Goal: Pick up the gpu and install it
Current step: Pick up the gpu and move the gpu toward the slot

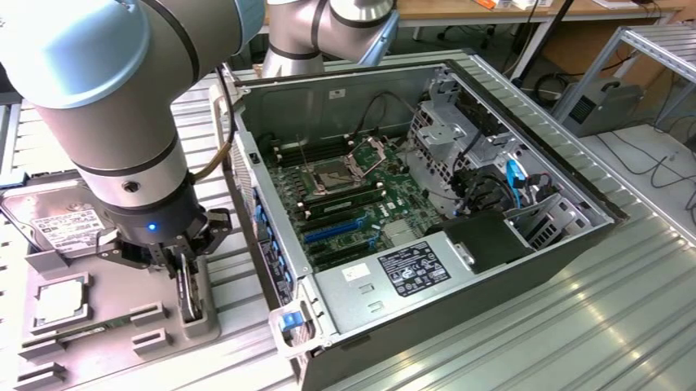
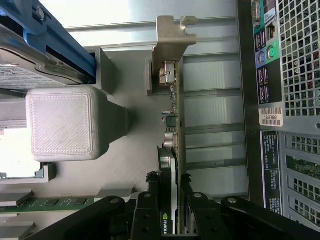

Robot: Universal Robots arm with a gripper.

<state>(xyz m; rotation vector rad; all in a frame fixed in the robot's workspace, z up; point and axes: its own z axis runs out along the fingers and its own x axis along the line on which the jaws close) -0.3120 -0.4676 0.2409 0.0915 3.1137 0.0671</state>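
The gpu (image 1: 191, 300) is recorded at 7 o'clock in the exterior view. It stands on edge in a slotted holder on the grey fixture plate (image 1: 109, 275), which lies on the desk (image 1: 566, 326). The tool (image 1: 182, 270) is set directly above the card and brought down over its upper edge, with no offset to either side. The card's long axis is judged to run roughly from 12 to 6 o'clock, alongside the near wall of the open computer case (image 1: 326, 106), which lies at 3 o'clock from the tool. A hard drive (image 1: 63, 226) and a CPU chip (image 1: 60, 300) are noted on the plate between 8 and 10 o'clock from the tool, apart from it. The card's lower edge is hidden by the holder.

In the wrist view the gpu (image 2: 172, 150) is seen edge-on. Its long axis runs away from the tool (image 2: 168, 190) to the silver bracket (image 2: 172, 35) at the far end. The fingers (image 2: 147, 207) are narrowed onto both faces of the card with no gap discernible, so a grip on the gpu is judged. The card has not been raised clear of the holder. The end of the card under the tool is cut off by the frame.
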